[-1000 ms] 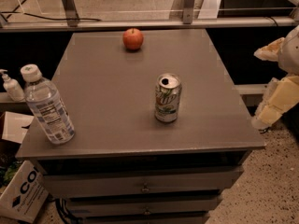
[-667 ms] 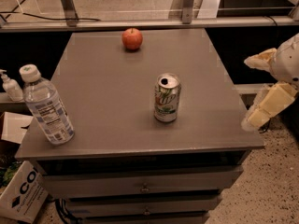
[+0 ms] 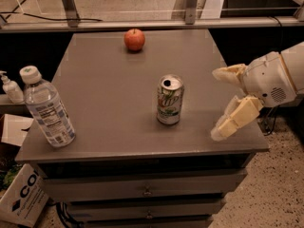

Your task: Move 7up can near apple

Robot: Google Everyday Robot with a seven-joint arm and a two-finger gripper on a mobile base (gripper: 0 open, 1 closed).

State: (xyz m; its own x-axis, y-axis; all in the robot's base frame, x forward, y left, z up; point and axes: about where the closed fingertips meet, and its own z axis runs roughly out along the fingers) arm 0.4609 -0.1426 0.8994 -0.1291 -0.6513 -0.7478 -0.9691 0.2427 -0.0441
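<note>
Progress looked nil to me: the 7up can [image 3: 170,100] stood upright near the middle of the table [image 3: 109,80], well apart from the apple [image 3: 134,39] at the far edge; my gripper [image 3: 219,103] hovered over the table's right edge, beside the can but not touching it, spread wide and holding nothing; by my judgement everything was left to do: reach in, close on the can, carry it up beside the apple; a water bottle [image 3: 47,109] stood at the front left corner.
</note>
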